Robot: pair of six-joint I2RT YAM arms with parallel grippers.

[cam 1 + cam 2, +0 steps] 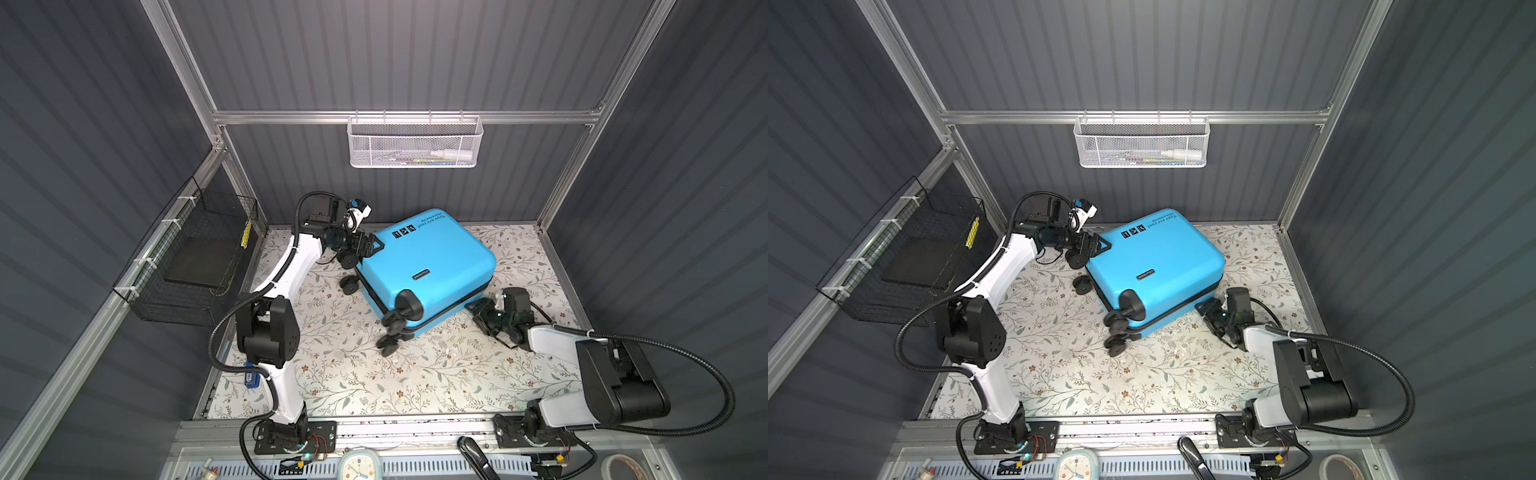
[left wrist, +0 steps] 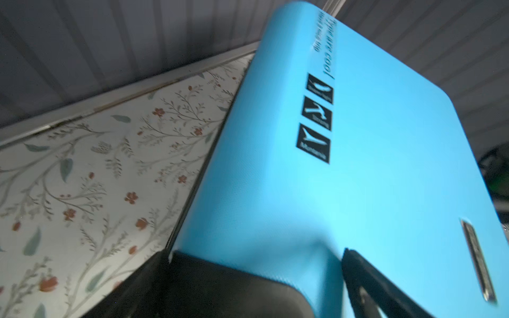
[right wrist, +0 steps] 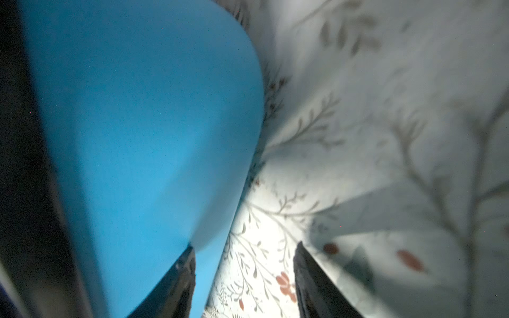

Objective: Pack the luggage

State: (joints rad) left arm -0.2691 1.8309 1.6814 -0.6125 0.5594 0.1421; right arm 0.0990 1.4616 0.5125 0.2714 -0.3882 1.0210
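The luggage [image 1: 428, 257] [image 1: 1154, 257], a bright blue hard-shell suitcase, lies closed on its side in both top views, with its black wheels toward the left and front. My left gripper [image 1: 369, 245] [image 1: 1096, 245] is open wide at the case's back-left corner. In the left wrist view that corner of the luggage [image 2: 358, 165] sits between the jaws of the left gripper [image 2: 259, 253]. My right gripper [image 1: 478, 318] [image 1: 1204, 318] is low at the front-right edge. In the right wrist view the right gripper [image 3: 245, 247] is open. One finger lies against the luggage [image 3: 137, 124], the other over the cloth.
A floral cloth [image 1: 374, 382] covers the table. A white mesh basket [image 1: 415, 143] with small items hangs on the back rail. A black wire basket [image 1: 195, 257] is fixed to the left wall. A clock [image 1: 359, 465] and a tape roll [image 1: 619, 465] lie past the front rail.
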